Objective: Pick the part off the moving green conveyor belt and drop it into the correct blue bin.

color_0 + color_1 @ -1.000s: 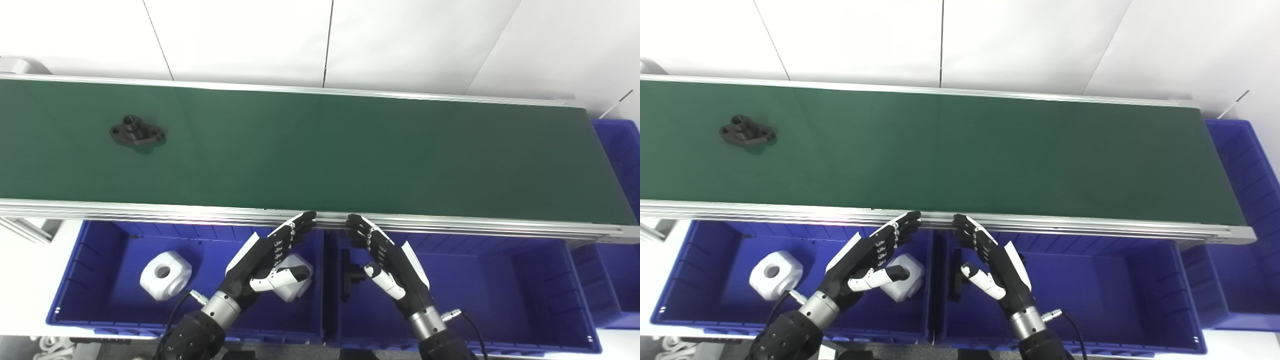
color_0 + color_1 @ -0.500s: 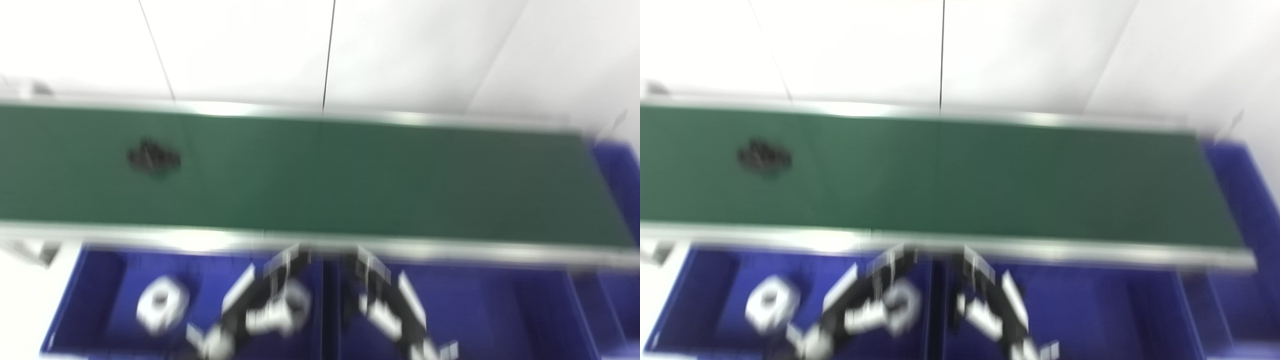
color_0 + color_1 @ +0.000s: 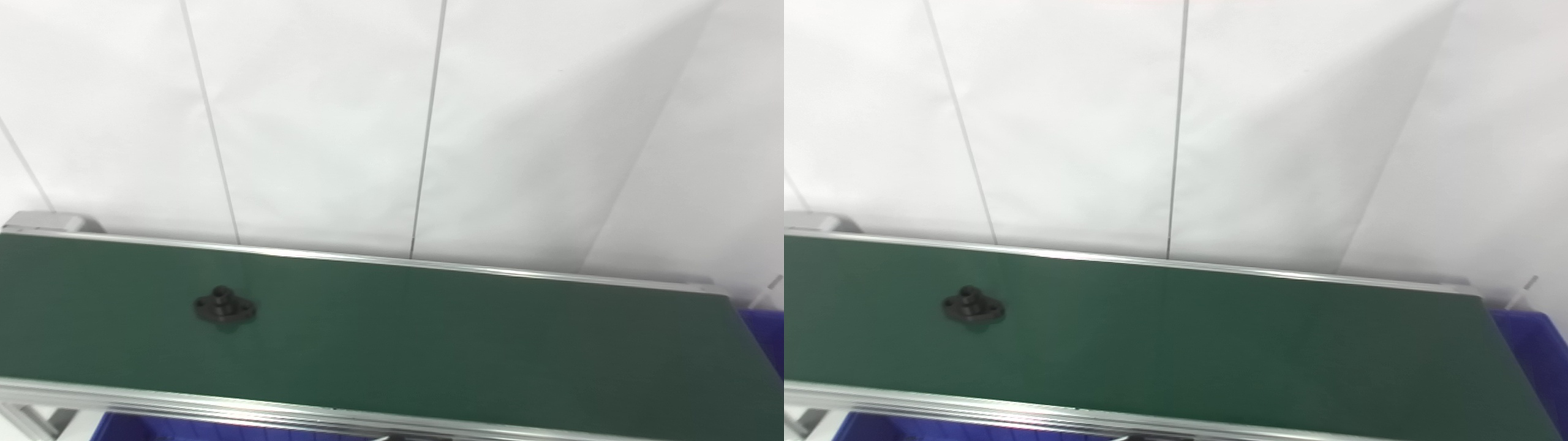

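A small black flanged part [image 3: 225,308] lies flat on the green conveyor belt [image 3: 429,343], left of the middle; it also shows in the right eye view [image 3: 973,307]. Only a sliver of fingertips is in view at the picture's bottom edge. Only a sliver of a blue bin [image 3: 141,425] shows under the belt's near rail at the bottom left.
A white panelled wall [image 3: 392,122] fills the upper half behind the belt. The aluminium near rail [image 3: 245,413] runs along the bottom. Another blue bin's corner [image 3: 1534,343] sits past the belt's right end.
The camera has tilted up, so the whole picture shifted down and both hands and the blue bins mostly left the view. The black part has moved a little to the right along the belt.
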`<state>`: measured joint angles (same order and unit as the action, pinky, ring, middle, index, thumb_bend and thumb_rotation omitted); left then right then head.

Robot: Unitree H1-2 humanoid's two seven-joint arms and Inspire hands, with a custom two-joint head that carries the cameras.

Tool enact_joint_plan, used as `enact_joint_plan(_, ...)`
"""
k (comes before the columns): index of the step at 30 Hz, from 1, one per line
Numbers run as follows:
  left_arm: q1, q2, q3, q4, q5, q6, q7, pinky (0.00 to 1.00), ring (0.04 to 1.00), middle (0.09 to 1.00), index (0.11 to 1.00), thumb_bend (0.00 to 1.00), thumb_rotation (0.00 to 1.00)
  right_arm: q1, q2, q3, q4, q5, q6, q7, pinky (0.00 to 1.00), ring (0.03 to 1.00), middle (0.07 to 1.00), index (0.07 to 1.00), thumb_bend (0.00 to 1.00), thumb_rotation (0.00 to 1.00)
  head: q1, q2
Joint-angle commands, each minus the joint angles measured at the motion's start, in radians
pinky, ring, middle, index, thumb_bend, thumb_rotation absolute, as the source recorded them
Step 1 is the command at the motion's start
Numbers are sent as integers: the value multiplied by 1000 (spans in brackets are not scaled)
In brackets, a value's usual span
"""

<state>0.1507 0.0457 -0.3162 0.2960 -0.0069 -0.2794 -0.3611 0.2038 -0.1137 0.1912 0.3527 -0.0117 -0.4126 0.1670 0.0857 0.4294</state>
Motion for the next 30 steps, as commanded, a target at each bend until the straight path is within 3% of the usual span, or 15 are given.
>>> enact_joint_plan(1, -24, -19, -5, -18, 12, -42, 10, 879, 902, 888, 862, 780, 566, -8, -5, -14, -23, 21, -57, 15, 774, 828, 855, 865, 923, 792, 0, 1)
enact_joint_plan(4, -23, -29, -6, -23, 13, -36, 13, 872, 899, 882, 864, 776, 545, -4, -20, -9, -44, -11, -57, -9, 774, 831, 861, 876, 907, 806, 16, 16)
enact_joint_plan(6, -21, -35, -9, -28, 18, -34, 17, 855, 889, 878, 865, 785, 527, 13, -23, -12, -98, -1, -57, -1, 777, 839, 880, 877, 795, 635, 22, 20)
enact_joint_plan(9, -15, -39, -12, -50, 26, -23, 21, 849, 887, 880, 865, 786, 520, 41, -42, 5, -214, -30, -57, -28, 769, 837, 884, 873, 762, 580, 22, 51)
enact_joint_plan(16, -10, -33, -23, -105, 42, -7, 19, 827, 883, 898, 886, 743, 500, 68, -119, 75, -514, -118, -57, -176, 703, 817, 870, 838, 726, 456, 12, 108)
enact_joint_plan(21, 1, -28, -31, -141, 50, 21, 19, 831, 894, 906, 893, 734, 517, 52, -142, 102, -623, -154, -57, -272, 707, 818, 866, 840, 722, 468, 5, 97)
enact_joint_plan(23, 3, -32, -36, -132, 67, 5, 32, 837, 893, 898, 892, 738, 549, 30, -144, 103, -656, -159, -57, -295, 717, 826, 870, 850, 722, 480, 5, 99)
enact_joint_plan(26, 7, -36, -43, -137, 85, 10, 42, 841, 896, 900, 894, 762, 633, -5, -137, 99, -674, -154, -57, -319, 720, 814, 858, 836, 718, 507, 6, 107)
enact_joint_plan(30, 13, -40, -49, -149, 78, 25, 43, 832, 898, 906, 900, 769, 654, -60, -129, 100, -660, -175, -57, -385, 698, 785, 829, 808, 701, 501, 10, 120)
